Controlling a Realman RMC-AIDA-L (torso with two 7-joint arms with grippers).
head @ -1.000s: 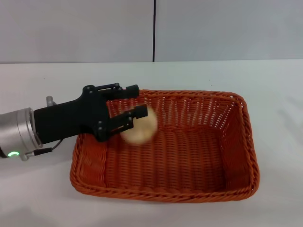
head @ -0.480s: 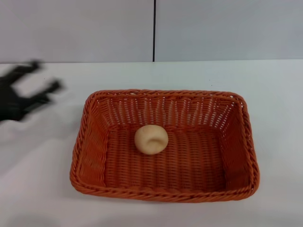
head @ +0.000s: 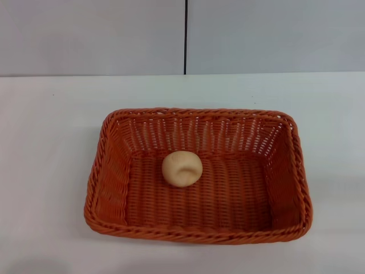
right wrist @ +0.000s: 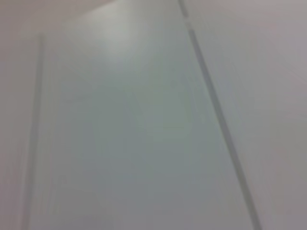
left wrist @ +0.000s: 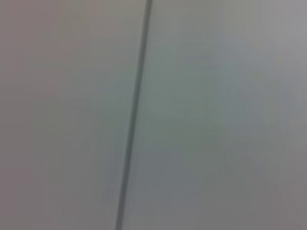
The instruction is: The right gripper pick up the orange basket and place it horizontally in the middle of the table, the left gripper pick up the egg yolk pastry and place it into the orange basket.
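The orange basket (head: 197, 228) lies lengthwise across the middle of the white table (head: 45, 125) in the head view. Inside it, on the woven floor left of centre, rests the egg yolk pastry (head: 182, 168), a pale tan ball with a dimple on its front. It touches neither side wall. Neither the left gripper nor the right gripper shows in any view. Both wrist views hold only grey wall panels with dark seams.
Grey wall panels (head: 91, 34) with a dark vertical seam (head: 185, 34) stand behind the table's far edge. White tabletop surrounds the basket on all sides.
The left gripper let go of the pastry over the basket, pulled away to the left and left the view. The pastry dropped onto the basket floor and now lies still.
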